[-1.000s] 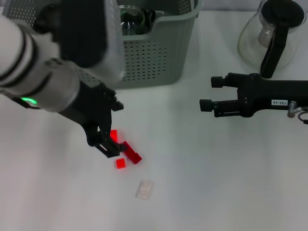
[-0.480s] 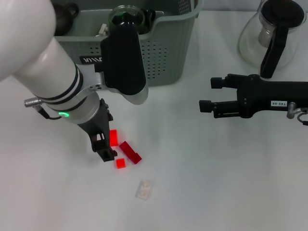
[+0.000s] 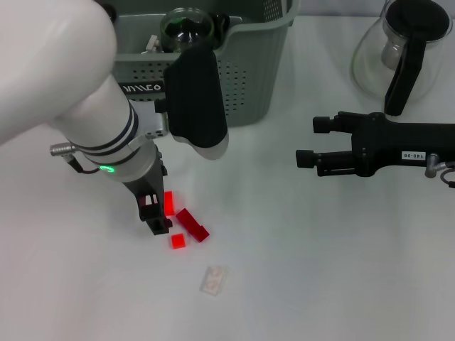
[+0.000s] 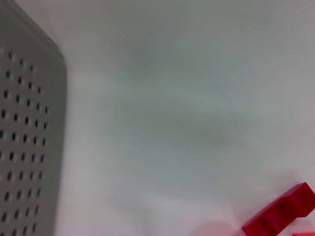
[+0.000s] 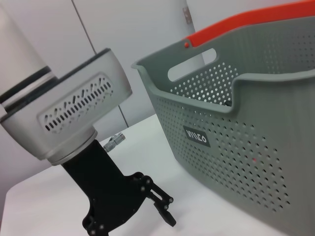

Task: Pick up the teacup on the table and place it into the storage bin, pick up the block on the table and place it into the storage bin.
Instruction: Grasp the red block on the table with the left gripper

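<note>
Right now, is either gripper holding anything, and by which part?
Nothing is held. The left gripper is down beside the red blocks, jaws open; the right gripper hangs open, empty.

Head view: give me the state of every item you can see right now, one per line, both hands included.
Left hand: down at the table by the red blocks, open, holding nothing.
Right hand: parked above the table, open, empty.
Red blocks: three pieces lying on the table, ungrasped.
Clear block: flat on the table, apart from the red ones.
Storage bin: upright, glass teacup inside.
Glass pot: upright, outside the bin.
</note>
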`<state>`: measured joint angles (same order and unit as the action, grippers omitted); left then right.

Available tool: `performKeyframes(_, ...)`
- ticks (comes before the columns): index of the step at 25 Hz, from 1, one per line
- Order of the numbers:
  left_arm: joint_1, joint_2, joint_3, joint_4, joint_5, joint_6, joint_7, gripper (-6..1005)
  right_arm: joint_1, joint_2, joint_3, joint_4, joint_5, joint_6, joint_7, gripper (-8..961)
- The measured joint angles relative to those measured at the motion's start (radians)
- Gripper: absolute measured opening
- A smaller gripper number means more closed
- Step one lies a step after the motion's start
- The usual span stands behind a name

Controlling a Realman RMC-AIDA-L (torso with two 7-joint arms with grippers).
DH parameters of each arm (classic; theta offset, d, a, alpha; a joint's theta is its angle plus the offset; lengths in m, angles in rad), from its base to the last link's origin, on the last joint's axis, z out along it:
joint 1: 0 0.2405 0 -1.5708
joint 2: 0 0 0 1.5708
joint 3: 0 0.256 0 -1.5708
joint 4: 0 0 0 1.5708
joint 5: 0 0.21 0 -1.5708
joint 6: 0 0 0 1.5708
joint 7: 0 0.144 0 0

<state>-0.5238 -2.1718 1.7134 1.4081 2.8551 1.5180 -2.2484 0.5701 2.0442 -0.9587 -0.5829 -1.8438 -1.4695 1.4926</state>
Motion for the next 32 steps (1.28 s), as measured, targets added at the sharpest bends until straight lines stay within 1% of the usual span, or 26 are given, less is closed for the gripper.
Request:
performKeyframes(7, -0.006, 0.002, 0.016, -0.013, 0.001, -0.027, 0.003, 880, -0.003, -0.002, 0.002, 0.0, 0.001, 0.001, 0.0, 941)
performKeyframes(12, -0.025, 0.003, 0.02, -0.05, 0.001, -0.035, 0.006, 878, -0.003, -0.002, 0.002, 0.0, 0.003, 0.002, 0.0, 941)
performKeyframes(17, -0.03, 0.003, 0.027, -0.055, 0.001, -0.036, 0.008, 674, -0.004, -0.003, 0.004, 0.0, 0.003, 0.003, 0.0, 941)
performKeyframes(25, -0.03, 0.003, 0.048, -0.065, 0.001, -0.051, 0.008, 633, -0.004, -0.001, 0.012, 0.0, 0.001, 0.003, 0.0, 941)
performKeyframes(32, -0.036, 0.004, 0.046, -0.083, 0.001, -0.064, 0.008, 632, -0.005, -0.001, 0.012, 0.0, 0.0, 0.003, 0.0, 941)
